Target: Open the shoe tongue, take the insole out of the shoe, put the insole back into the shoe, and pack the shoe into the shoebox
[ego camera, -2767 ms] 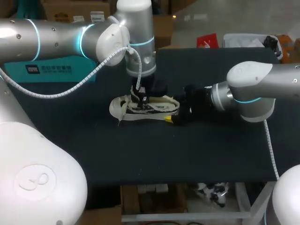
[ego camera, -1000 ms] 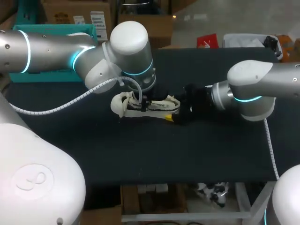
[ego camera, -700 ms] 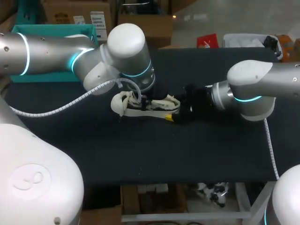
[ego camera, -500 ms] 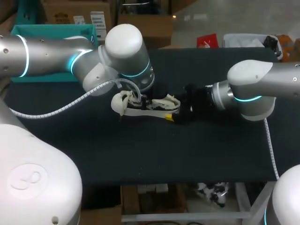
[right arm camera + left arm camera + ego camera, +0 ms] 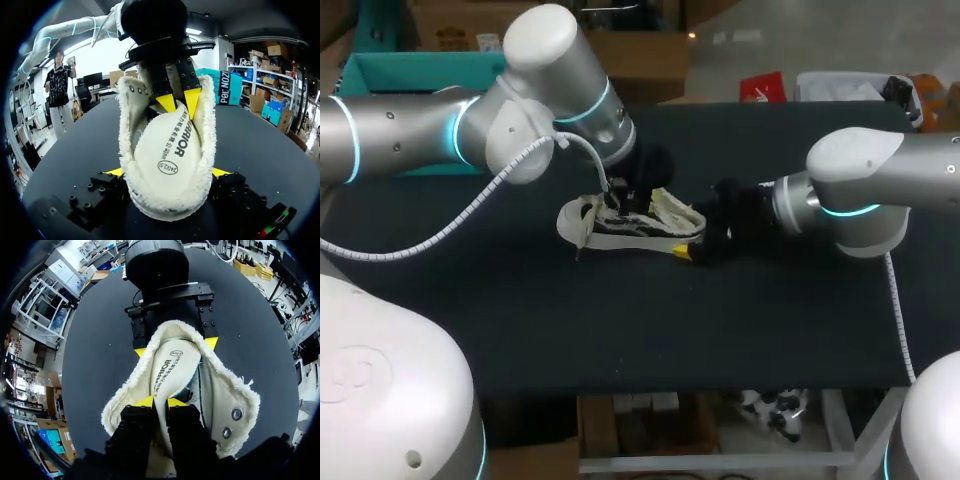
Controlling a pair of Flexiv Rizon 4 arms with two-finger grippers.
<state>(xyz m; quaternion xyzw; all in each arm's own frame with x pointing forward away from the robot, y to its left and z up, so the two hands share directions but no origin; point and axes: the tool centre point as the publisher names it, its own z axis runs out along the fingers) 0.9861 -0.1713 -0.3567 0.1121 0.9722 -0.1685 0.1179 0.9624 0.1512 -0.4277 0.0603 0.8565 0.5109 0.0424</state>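
Insole, pinched in your left gripper, lies lengthwise toward the head view's right, where your right gripper clamps the shoe at its heel.

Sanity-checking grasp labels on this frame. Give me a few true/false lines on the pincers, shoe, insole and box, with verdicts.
1. The left pincer is shut on the insole. True.
2. The right pincer hangs open, clear of the shoe. False: its fingers press the shoe's heel from both sides.
3. The shoe is packed in the shoebox. False: it lies on the table, and the shoebox stands apart at the far left.
4. The insole's heel end lies inside the shoe. True.
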